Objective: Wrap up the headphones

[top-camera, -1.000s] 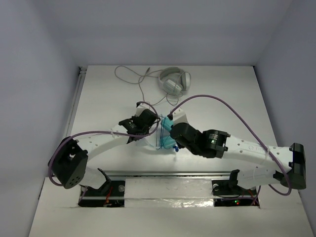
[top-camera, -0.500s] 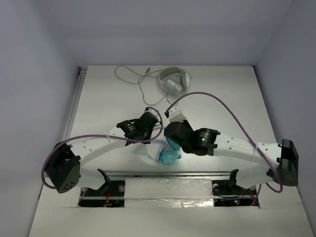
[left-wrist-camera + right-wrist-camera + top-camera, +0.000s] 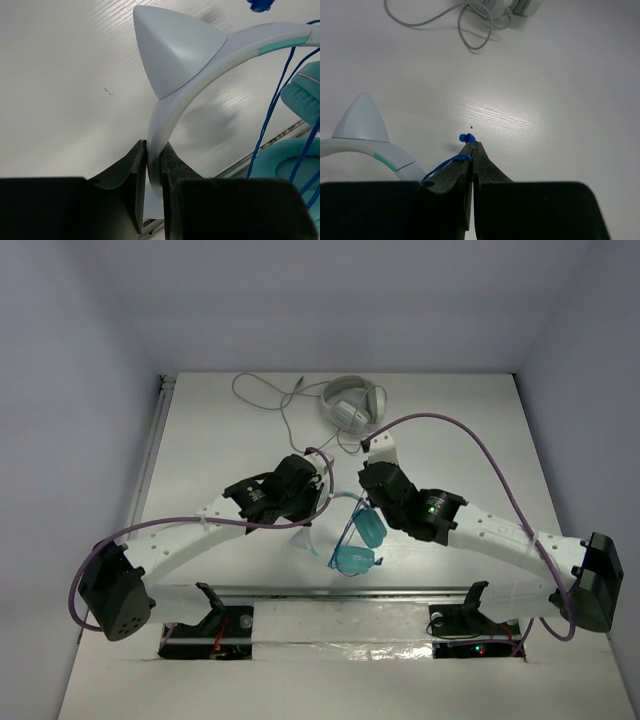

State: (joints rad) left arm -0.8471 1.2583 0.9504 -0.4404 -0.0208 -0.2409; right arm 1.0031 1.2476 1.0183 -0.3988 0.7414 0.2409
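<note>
The teal headphones (image 3: 358, 545) hang between my two grippers, their round ear cups toward the near edge. My left gripper (image 3: 316, 502) is shut on the pale headband (image 3: 172, 107), just below a pointed cat ear (image 3: 172, 50). The teal ear cups (image 3: 302, 97) and loops of thin blue cable (image 3: 272, 107) show at the right of the left wrist view. My right gripper (image 3: 368, 472) is shut on the blue cable (image 3: 447, 164) near its plug end (image 3: 466, 137), above the table. The headband (image 3: 365, 147) lies to its left.
Grey-white headphones (image 3: 353, 402) with a loose grey cable (image 3: 275, 400) lie at the far middle of the white table (image 3: 470, 430); they also show in the right wrist view (image 3: 520, 5). A metal rail (image 3: 340, 592) runs along the near edge.
Both grippers have moved slightly to the right, the right one also toward the far side. The ear cups, earlier tucked between the wrists, now hang in view toward the near edge. The right gripper has drawn the cable toward the far side.
</note>
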